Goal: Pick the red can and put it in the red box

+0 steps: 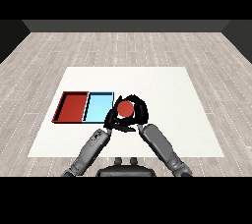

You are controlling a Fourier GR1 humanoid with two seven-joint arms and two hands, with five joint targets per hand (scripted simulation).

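Working from the near edge of the counter (197, 120) outward: both grey forearms come in from the lower corners and converge near the middle of the near half. I read the right hand (139, 111) as curled round the red can (125, 108), its dark fingers (129, 98) arching over and beside the can's top. The left hand (112, 120) sits just beside the can on the other side; I cannot tell whether it touches the can or how it is set.

Can orientation: its round red top faces up toward my view, so I judge it upright, long axis vertical to the counter. Whether it is lifted or resting on the surface I cannot tell.

Beyond and to the left lie the two trays, side by side and touching: the light blue tray (98, 94) just beside the can, the red tray (73, 93) on its far side, toward the counter's left edge. Both look bare inside.

Progress, my judgement: grasp achieved, placement not yet done. Remaining: carry the can leftward across the blue tray and set it in the red one.
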